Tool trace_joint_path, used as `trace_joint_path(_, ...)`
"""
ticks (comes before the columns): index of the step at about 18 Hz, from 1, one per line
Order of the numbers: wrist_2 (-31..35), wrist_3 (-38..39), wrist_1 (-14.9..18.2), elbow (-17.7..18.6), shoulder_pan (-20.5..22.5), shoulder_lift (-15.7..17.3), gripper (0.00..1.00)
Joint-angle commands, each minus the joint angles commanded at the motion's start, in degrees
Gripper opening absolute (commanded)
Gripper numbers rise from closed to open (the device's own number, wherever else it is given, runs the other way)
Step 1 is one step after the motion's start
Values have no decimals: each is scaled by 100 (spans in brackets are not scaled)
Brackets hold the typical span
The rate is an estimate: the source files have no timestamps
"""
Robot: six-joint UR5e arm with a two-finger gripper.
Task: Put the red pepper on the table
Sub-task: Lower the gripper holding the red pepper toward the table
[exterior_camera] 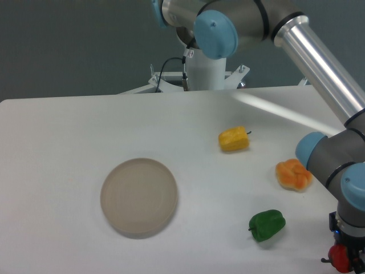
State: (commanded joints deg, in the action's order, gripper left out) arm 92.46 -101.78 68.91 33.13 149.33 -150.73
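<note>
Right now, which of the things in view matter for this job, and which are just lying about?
In the job: red pepper, at the gripper by the frame's lower right corner; table.
Lying about: yellow pepper, green pepper, orange item, round beige plate.

A plain, dull grey-green wall (pixel 74 45) fills the far side of the scene, evenly toned and without windows or marks. In front of it stretches the white matte bench (pixel 68 142), its far edge running straight from left to right and its far-left corner rounded. Soft, diffuse light falls on the surface, and a bright streak (pixel 279 111) lies across the far-right part. At the far edge, a white metal bracket (pixel 162 83) with a dark cable (pixel 165 65) stands behind the bench.
</note>
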Motion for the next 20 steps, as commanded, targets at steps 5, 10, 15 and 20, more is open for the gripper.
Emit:
trace_joint_path(5,-27,-9,53,96,-131,149,60)
trace_joint_path(10,-26,-9,88,518,-176,500,60)
trace_joint_path(15,-26,26,324,1001,-307,1001,60)
trace_joint_path(20,-105,552,703,1440,-509,1537,60)
